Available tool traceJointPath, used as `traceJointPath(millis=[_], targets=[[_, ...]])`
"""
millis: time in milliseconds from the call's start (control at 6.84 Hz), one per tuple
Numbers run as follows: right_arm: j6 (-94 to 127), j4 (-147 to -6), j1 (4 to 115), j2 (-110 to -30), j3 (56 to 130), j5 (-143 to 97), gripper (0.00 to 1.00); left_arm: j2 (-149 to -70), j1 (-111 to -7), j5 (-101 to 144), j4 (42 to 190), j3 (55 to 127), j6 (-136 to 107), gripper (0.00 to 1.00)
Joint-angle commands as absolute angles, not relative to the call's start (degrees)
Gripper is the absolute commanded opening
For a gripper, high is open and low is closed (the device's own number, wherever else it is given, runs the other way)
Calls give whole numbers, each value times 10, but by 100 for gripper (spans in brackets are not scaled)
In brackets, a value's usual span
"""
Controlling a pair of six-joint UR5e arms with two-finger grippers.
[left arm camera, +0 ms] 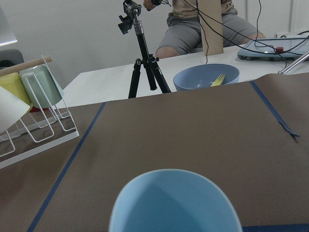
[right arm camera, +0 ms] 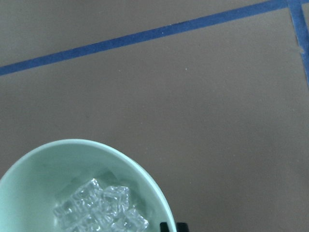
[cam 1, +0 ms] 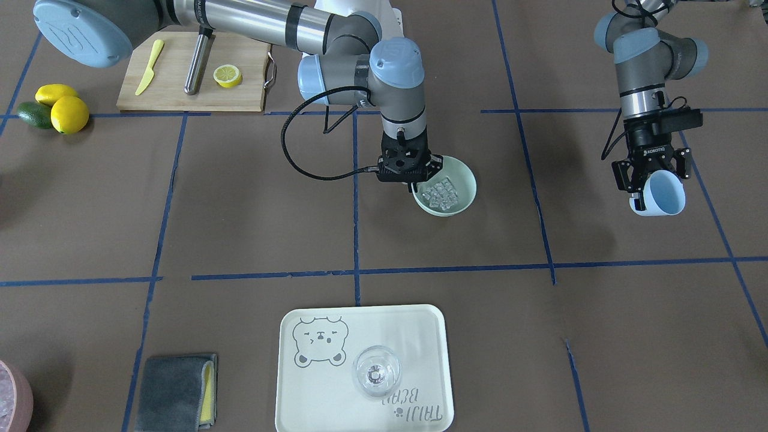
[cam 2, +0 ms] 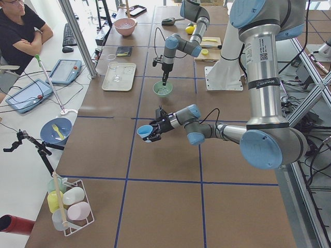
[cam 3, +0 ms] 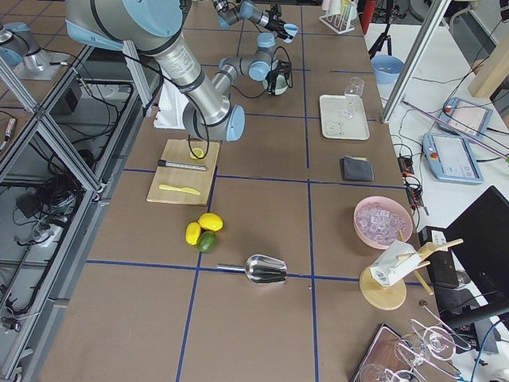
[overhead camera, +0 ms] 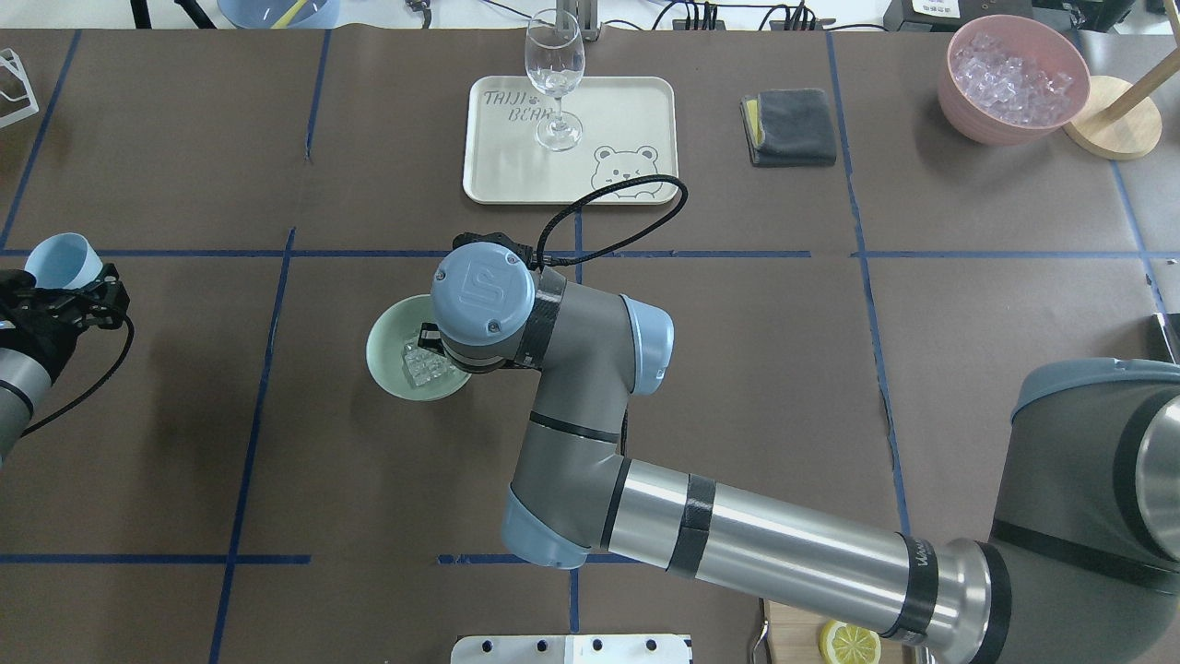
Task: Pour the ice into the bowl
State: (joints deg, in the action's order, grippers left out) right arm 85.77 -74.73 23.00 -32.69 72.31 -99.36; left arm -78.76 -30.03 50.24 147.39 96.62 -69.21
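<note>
The mint-green bowl (cam 1: 461, 180) stands on the table near its middle with a handful of clear ice cubes (cam 1: 439, 193) in it; it also shows in the overhead view (overhead camera: 387, 355) and the right wrist view (right arm camera: 43, 169). My right gripper (cam 1: 413, 182) is shut on the bowl's rim, and its fingertips (right arm camera: 182, 226) show at the rim's edge. My left gripper (cam 1: 651, 180) is shut on a pale blue cup (cam 1: 660, 193), held tilted above the table far from the bowl. The cup (left arm camera: 176, 203) looks empty inside.
A cream tray (cam 1: 312, 390) with a wine glass (cam 1: 376, 371) lies across from the bowl. A pink bowl of ice (overhead camera: 1012, 78), a grey cloth (overhead camera: 788, 126), a cutting board (cam 1: 174, 90) with a knife and lemon half, and lemons (cam 1: 67, 113) sit around.
</note>
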Motion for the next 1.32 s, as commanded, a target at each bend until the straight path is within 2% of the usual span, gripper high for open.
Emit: traceJointPath(millis=[0,439,1024,1170], targets=[[858,-768,261,-338,764,-1023,0,-791,-298,479,1473,948,-760,0],[784,-854,321,-457,947,-1075,0,-794,-246,414,1469,946,-825,0],[702,-860,413,-547,1024,-1170,0,-793,-194,374,1463,909,-857,0],[692,-860,431,-558,1029,-1188,0,-793,-191,376,1457,910,-857,37]])
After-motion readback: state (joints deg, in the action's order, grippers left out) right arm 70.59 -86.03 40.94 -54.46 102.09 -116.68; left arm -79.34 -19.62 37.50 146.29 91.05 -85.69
